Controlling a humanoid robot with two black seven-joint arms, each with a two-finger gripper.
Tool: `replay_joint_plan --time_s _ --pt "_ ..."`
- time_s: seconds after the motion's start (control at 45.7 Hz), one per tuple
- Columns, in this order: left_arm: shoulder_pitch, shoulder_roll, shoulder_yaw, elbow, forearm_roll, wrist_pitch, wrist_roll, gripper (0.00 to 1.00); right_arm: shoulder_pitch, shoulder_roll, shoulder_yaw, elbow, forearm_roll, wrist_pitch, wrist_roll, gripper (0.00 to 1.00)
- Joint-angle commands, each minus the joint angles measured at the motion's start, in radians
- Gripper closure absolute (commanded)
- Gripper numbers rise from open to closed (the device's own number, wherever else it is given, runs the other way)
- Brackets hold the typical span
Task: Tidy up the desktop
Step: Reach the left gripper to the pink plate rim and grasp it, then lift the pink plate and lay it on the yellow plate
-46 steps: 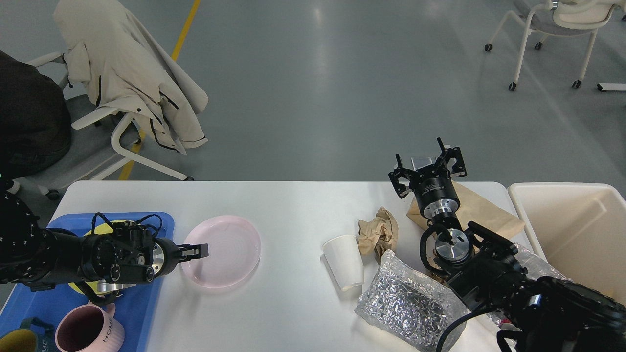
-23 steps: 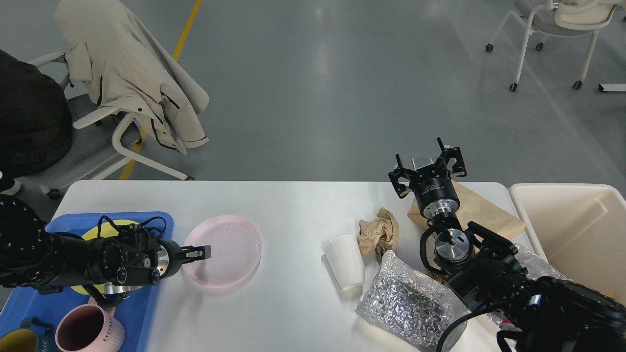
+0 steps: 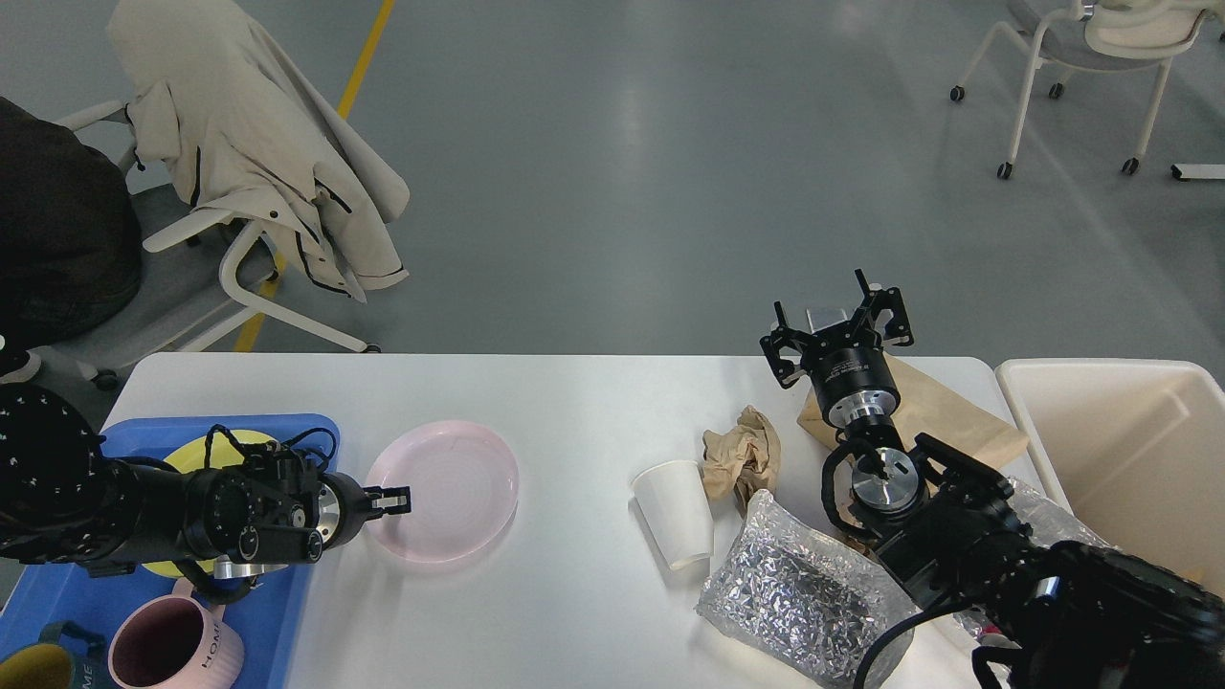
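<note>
The white tabletop (image 3: pixel 574 402) carries a blue tray (image 3: pixel 287 584) at 9 o'clock, with a pink plate (image 3: pixel 450 488) just beside it. Toward 3 o'clock lie a paper cup (image 3: pixel 675 512), crumpled paper (image 3: pixel 742 455), a foil bag (image 3: pixel 799 588) and a brown bag (image 3: pixel 943 421).

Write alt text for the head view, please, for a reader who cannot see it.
The left gripper grips the near-left rim of a pink plate on the desktop, beside a blue tray. The right gripper hovers open over a paper bag, near a paper cup, crumpled paper and a bin.
</note>
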Motion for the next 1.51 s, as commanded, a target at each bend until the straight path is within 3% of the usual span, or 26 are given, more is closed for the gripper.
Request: replay_joint_plan --time_s 0.0,0.263,0.569,0.723,0.854,0.985,1.095,1.204,1.379,1.489 --pt "0.003 0.001 0.0 0.0 0.006 -0.003 -0.001 0.67 0.0 0.0 0.0 0.0 0.0 0.0 -0.001 0.0" --pt "0.005 0.0 0.0 -0.002 0.009 -0.003 -0.002 0.67 0.0 0.0 0.002 0.0 0.0 0.0 -0.001 0.0" --pt "0.009 -0.002 0.005 -0.002 0.01 -0.009 -0.004 0.98 0.0 0.0 0.0 0.0 0.0 0.0 -0.001 0.0" --pt "-0.001 0.003 0.003 -0.02 0.015 -0.015 -0.011 1.0 0.0 0.001 0.0 0.0 0.0 0.0 0.0 0.0" --pt "-0.082 0.034 0.005 -0.101 0.022 -0.043 -0.017 1.0 0.0 0.0 0.0 0.0 0.0 0.0 0.0 0.0" --pt "-0.225 0.149 0.014 -0.265 0.035 -0.07 -0.02 1.0 0.0 0.0 0.0 0.0 0.0 0.0 0.0 0.0" --pt "-0.417 0.268 0.014 -0.409 0.059 -0.144 -0.02 1.0 0.0 0.0 0.0 0.0 0.0 0.0 0.0 0.0" --pt "-0.602 0.412 0.011 -0.466 0.075 -0.286 -0.02 1.0 0.0 0.0 0.0 0.0 0.0 0.0 0.0 0.0" --pt "-0.759 0.586 -0.002 -0.396 0.16 -0.518 -0.028 1.0 0.0 0.0 0.0 0.0 0.0 0.0 0.0 0.0" --pt "-0.718 0.644 0.005 -0.237 0.294 -0.58 -0.092 1.0 0.0 0.001 0.0 0.0 0.0 0.0 0.0 0.0"
